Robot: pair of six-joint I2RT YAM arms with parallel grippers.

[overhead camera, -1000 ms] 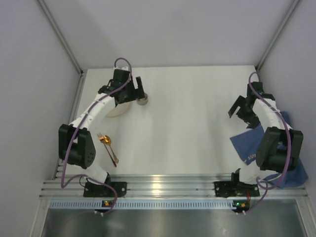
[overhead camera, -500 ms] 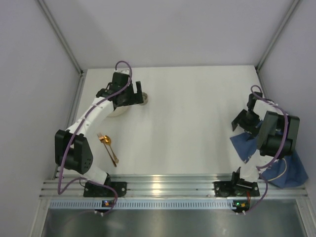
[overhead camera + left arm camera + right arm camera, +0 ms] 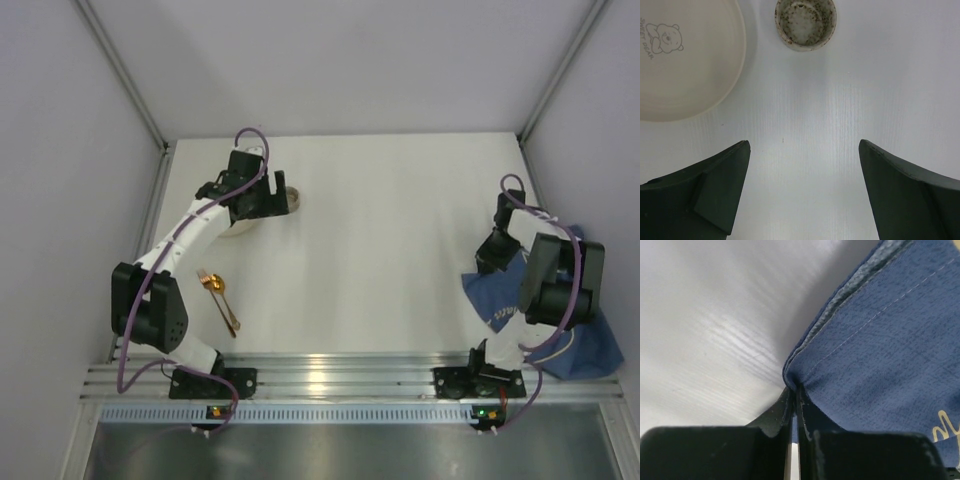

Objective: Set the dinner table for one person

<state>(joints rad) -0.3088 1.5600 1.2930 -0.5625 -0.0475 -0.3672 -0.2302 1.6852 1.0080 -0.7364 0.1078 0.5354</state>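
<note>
Right hand (image 3: 794, 390): clenched on a fold of the mat (image 3: 880, 340), cloth caught between near-closed jaws.
Mat lie: runs from the hand toward the near-right corner of the surface (image 3: 400, 220), bunched.
Bearing, judged: open surface lies left of the hand, and the right arm is nearer.
Left hand (image 3: 804, 145): released, empty, near the far-left corner, with plate (image 3: 685, 65) and cup (image 3: 805, 22) just ahead.
Views: the right wrist view proves the pinch, and only the top view shows the mat's extent.

2 white arms (image 3: 185, 232) w/ blk joints (image 3: 150, 305), purple cables (image 3: 247, 132), blk pincers (image 3: 802, 192).
</note>
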